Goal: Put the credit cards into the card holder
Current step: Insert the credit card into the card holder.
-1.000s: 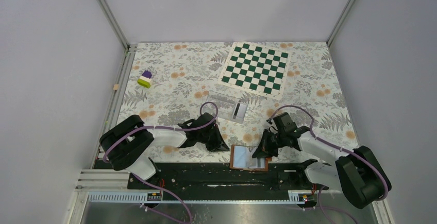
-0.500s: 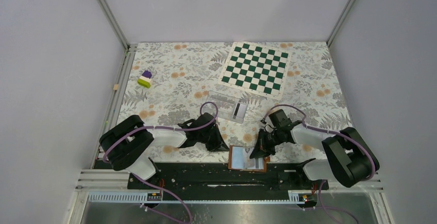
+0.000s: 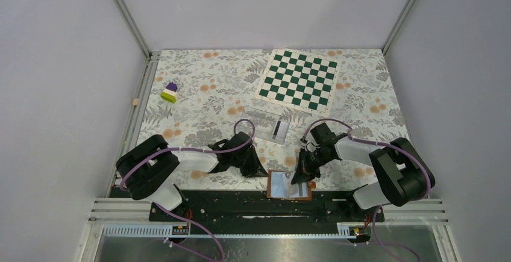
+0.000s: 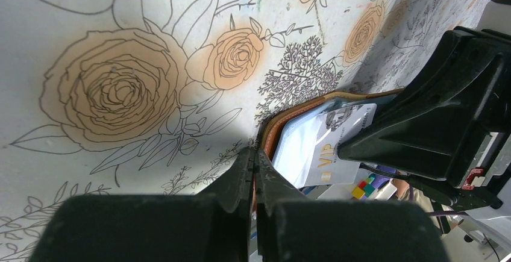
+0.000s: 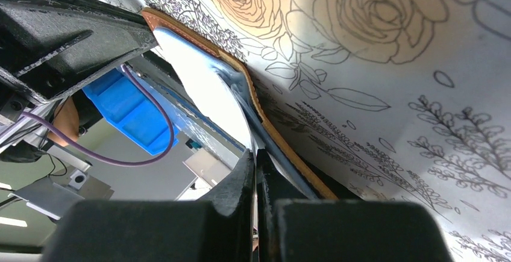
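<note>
The card holder (image 3: 281, 184) lies open at the table's near edge, brown leather outside, pale blue-grey pockets up. My left gripper (image 3: 263, 172) is shut on its left leather rim; the left wrist view shows the brown edge (image 4: 283, 120) pinched between the jaws (image 4: 254, 156). My right gripper (image 3: 299, 177) is shut on a whitish credit card (image 4: 340, 147) printed "VIP", held edge-on between the jaws (image 5: 255, 156) and lying over the wallet's inner pocket (image 5: 181, 33). A second credit card (image 3: 279, 131), with a black stripe, lies further back on the table.
A clear plastic case (image 3: 259, 118) lies beside the striped card. A green-and-white chessboard mat (image 3: 299, 80) is at the back right. A purple and green block (image 3: 170, 92) sits at the left. The arms' black base rail (image 3: 241, 208) runs just below the wallet.
The right arm has turned a little, keeping its gripper and card over the wallet. The wallet shifted slightly left. The left arm has not moved.
</note>
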`<action>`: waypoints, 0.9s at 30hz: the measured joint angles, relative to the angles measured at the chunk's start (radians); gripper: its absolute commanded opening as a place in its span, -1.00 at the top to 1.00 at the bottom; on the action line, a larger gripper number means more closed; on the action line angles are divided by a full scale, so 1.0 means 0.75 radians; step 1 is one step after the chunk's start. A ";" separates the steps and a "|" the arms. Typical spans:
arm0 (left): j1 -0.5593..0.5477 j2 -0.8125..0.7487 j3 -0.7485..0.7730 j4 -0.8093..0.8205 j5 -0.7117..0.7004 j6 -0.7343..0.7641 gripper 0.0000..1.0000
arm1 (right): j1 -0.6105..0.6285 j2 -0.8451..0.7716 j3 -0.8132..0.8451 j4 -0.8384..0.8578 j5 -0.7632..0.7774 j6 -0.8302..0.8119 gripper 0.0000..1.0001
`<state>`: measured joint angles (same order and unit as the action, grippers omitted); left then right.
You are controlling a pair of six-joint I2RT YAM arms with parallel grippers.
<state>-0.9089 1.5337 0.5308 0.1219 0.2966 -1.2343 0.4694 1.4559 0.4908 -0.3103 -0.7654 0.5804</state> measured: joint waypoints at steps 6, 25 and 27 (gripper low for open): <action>-0.001 0.000 0.000 0.000 -0.003 0.000 1.00 | 0.006 -0.093 -0.006 -0.021 0.057 0.011 1.00; -0.003 -0.001 0.000 0.002 -0.005 0.000 1.00 | 0.008 -0.463 -0.214 0.101 0.195 0.203 1.00; -0.003 -0.001 0.000 0.002 -0.005 0.000 1.00 | 0.008 -0.458 -0.228 0.156 0.195 0.220 1.00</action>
<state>-0.9108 1.5333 0.5308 0.1230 0.2928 -1.2343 0.4751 1.1126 0.3199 -0.1936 -0.6193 0.7456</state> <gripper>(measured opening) 0.006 0.021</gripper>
